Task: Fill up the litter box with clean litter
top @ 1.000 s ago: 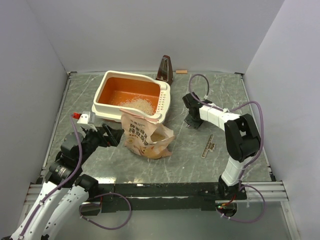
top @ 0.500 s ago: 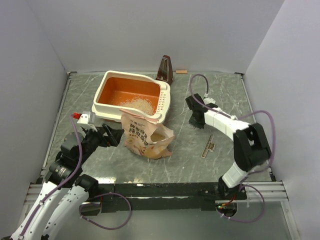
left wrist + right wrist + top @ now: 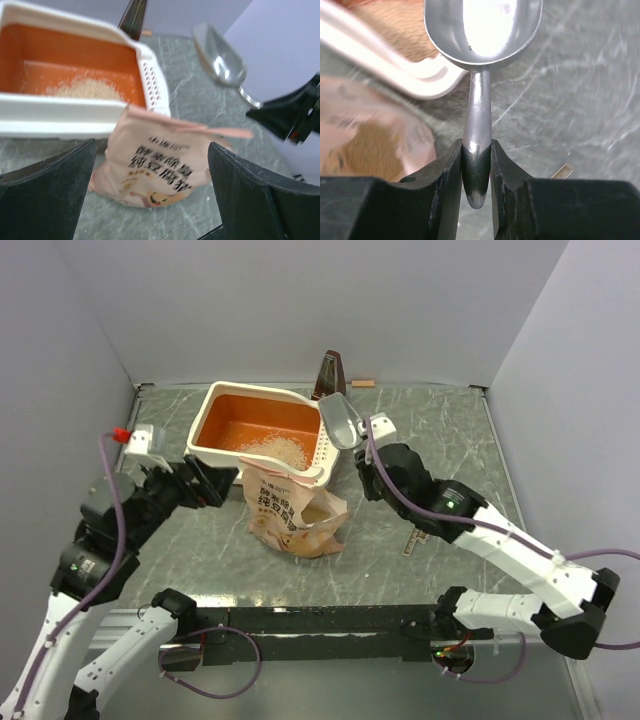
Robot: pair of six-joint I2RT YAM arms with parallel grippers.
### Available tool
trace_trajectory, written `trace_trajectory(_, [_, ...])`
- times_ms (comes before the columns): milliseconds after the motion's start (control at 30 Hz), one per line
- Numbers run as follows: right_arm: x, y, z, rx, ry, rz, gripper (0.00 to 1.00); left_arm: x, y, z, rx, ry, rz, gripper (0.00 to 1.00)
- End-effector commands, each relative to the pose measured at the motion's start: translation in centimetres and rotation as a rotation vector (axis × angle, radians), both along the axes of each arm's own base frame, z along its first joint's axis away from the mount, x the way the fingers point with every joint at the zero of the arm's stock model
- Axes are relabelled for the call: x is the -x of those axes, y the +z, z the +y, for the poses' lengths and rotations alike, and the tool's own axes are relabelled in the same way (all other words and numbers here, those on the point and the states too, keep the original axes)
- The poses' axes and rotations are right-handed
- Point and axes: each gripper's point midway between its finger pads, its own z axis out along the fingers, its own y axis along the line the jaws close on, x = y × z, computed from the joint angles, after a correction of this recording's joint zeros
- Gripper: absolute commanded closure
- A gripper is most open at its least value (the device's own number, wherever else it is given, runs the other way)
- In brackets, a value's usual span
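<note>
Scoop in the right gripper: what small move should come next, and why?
Probably dip the scoop into the open bag: the right gripper clamps its handle, its bowl is empty, and the litter box holds only a small heap of litter.

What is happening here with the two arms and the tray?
The right gripper holds a metal scoop by its handle, the empty bowl by the slotted side of the litter box. The left gripper hangs open near the tan bag. A small heap of clean litter lies in the box; most of its orange floor is bare.
</note>
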Motion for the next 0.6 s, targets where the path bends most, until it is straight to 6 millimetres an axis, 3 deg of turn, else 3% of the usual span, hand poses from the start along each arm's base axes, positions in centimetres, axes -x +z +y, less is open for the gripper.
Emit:
trace_trajectory(0, [2.4, 4.5, 0.4, 0.099, 0.199, -0.143, 1.00, 0.6, 4.2, 0.5, -0.006, 0.008, -0.001, 0.03])
trace_trajectory(67, [4.1, 6.1, 1.3, 0.129, 0.292, -0.214, 1.00, 0.7, 5.7, 0.3, -0.009, -0.004, -0.001, 0.03])
trace_trajectory(167, [6.0, 7.4, 2.2, 0.206, 0.399, -0.287, 1.00, 0.7, 6.3, -0.4, -0.019, -0.041, 0.030, 0.03])
trace_trajectory(400, [8.1, 11.1, 3.3, 0.298, 0.470, -0.439, 1.00, 0.7, 5.7, -2.9, 0.005, -0.162, 0.090, 0.03])
trace_trajectory(567, [8.8, 13.2, 3.6, 0.320, 0.484, -0.506, 1.00, 1.1, 5.8, -3.4, 0.023, -0.192, 0.091, 0.03])
